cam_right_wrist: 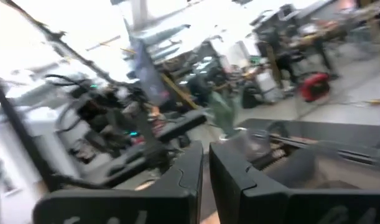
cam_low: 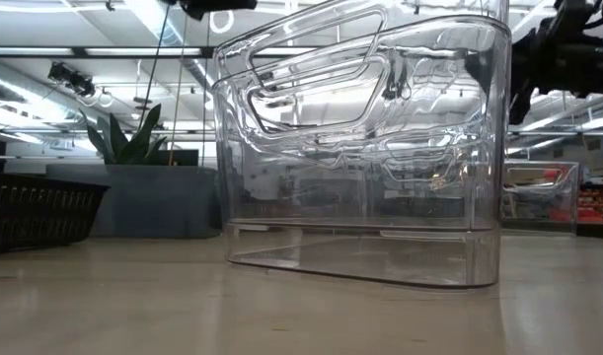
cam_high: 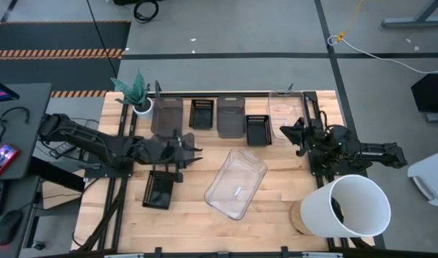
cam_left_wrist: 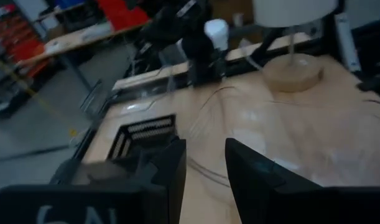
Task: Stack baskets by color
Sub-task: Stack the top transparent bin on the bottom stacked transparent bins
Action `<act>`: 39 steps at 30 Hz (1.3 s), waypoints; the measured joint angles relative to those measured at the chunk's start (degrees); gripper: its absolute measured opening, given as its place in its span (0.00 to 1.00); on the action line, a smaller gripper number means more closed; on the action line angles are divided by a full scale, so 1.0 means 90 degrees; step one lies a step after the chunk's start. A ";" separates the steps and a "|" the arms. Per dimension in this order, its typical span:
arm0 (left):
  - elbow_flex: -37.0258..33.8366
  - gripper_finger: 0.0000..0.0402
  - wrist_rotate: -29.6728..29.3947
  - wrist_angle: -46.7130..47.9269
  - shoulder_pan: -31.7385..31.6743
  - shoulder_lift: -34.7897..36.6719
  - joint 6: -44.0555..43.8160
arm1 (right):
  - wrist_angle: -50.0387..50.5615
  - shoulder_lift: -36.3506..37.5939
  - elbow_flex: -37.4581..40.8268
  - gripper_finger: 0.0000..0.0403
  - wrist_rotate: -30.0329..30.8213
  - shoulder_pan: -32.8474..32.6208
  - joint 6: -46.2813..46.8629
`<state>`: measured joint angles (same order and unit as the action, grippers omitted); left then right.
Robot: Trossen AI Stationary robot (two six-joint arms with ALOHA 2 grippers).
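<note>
jaws of my left gripper [cam_high: 192,149] spread, empty, above the surface [cam_high: 276,186] left of the clear basket [cam_high: 236,183] lying mid-surface. right gripper [cam_high: 290,132] jaws pressed together by the far clear basket [cam_high: 283,107]. grey baskets [cam_high: 167,115] and black baskets [cam_high: 201,112] along far edge; another black basket [cam_high: 158,189] near left.

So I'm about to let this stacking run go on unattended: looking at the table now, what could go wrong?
1. The clear basket lies skewed mid-table, between the left gripper and the right gripper; a grab on its slanted rim might slip.
2. The white bucket stands close beside the right arm, so a swing could knock it.
3. The black slotted basket sits just under the left arm and could get nudged.
</note>
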<state>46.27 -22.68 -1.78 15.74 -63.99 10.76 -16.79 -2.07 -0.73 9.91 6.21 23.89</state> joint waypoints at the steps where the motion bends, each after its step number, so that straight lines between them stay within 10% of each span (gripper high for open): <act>1: -0.0001 0.30 0.0081 -0.0067 0.0028 0.0003 0.0067 | -0.0136 -0.0021 0.0000 0.08 -0.0112 0.0001 0.0001; 13: -0.0011 0.30 0.0624 0.0045 -0.0088 0.0483 0.1038 | -0.0523 -0.0089 -0.0017 0.08 -0.0134 -0.0099 0.0645; 39: -0.2004 0.29 0.1394 -0.0482 -0.0980 0.3633 0.0373 | 0.4685 -0.3152 -0.3717 0.06 0.0755 -0.0038 0.0215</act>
<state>28.24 -10.13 -6.12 6.92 -31.30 14.11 25.38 -30.43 -34.18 16.71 5.87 25.83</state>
